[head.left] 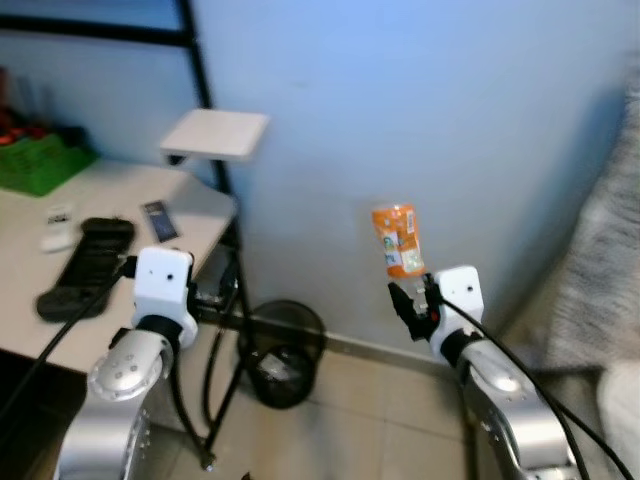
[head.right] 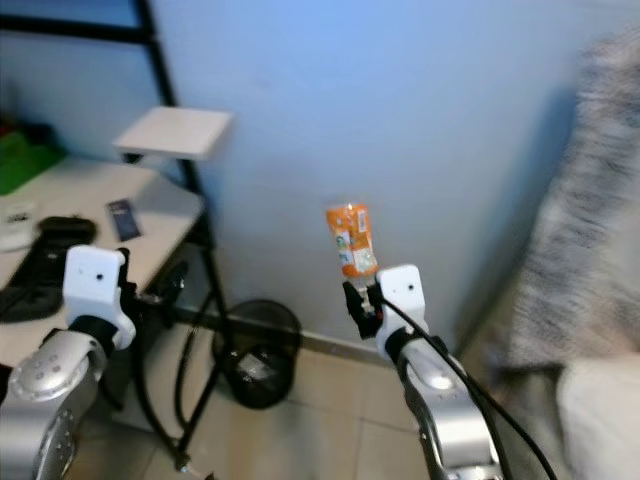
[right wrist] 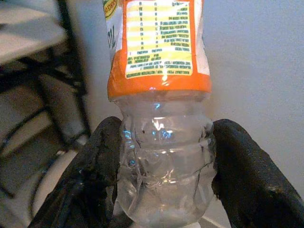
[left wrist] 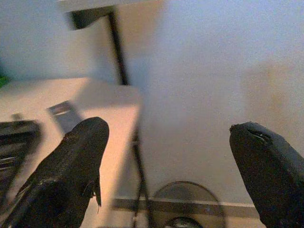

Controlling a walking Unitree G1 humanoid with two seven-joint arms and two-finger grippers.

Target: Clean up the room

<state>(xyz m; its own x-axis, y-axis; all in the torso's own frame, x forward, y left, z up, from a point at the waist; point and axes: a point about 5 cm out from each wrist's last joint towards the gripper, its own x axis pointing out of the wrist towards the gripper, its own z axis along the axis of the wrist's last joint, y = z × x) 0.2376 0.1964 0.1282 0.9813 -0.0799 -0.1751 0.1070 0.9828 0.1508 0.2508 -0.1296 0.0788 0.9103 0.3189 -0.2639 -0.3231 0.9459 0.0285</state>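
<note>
Bottle: clear crumpled plastic bottle with orange label (head.left: 398,241) stood upside down in the right gripper (head.left: 420,300), both black fingers clamped on its clear body, held up in front of the pale blue wall (head.left: 420,100). Round black mesh waste bin (head.left: 283,353) sat on the tiled floor against the wall, below and to the left of the bottle, just beside the corner leg of the white desk (head.left: 200,205). Right arm was the nearer one to carry it over. Left gripper (left wrist: 166,156) hung with fingers wide apart, holding nothing, by the desk's front edge. Bin's inside dim; contents unclear. Bottle cap could not be made out.
</note>
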